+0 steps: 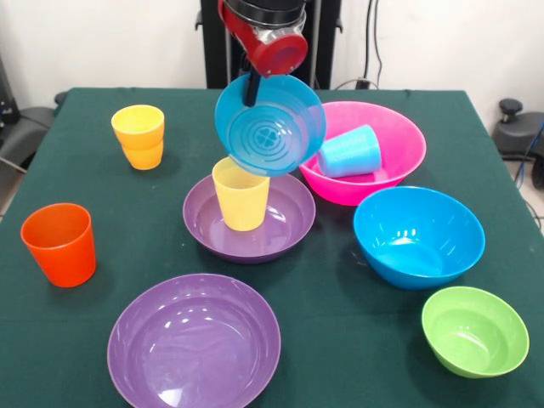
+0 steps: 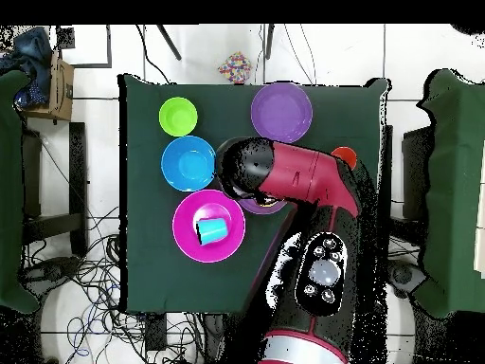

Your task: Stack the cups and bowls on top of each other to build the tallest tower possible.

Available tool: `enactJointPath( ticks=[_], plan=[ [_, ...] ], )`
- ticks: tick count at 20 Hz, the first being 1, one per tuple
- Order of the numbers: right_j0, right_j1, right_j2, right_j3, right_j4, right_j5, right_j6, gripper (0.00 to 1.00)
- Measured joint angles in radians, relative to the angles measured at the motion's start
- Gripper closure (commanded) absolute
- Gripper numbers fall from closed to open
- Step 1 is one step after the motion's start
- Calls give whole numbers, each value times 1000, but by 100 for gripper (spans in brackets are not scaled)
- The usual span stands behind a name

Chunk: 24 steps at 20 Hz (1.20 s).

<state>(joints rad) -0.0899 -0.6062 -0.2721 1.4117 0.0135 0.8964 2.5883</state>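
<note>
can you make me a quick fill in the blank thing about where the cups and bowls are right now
1. The light blue cup lies on its side inside the ______ bowl.
2. The gripper holds the small blue bowl tilted in the air above the pale yellow cup, which stands in a ______ bowl.
3. The orange cup stands ______ on the green cloth.
4. The two amber-yellow cups are ______ one on the other.

Missing words: pink; purple; upright; stacked

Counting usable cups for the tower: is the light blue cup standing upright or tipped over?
Tipped over. The light blue cup lies on its side inside the pink bowl, its mouth facing the picture's right.
</note>
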Motion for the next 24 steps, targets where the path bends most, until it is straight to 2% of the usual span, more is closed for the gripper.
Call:
enactJointPath(
  ticks=[18,24],
  plan=[
    [-8,-4,22,0,-4,0,0,100],
    [-23,-13,29,0,-31,0,0,100]
  ],
)
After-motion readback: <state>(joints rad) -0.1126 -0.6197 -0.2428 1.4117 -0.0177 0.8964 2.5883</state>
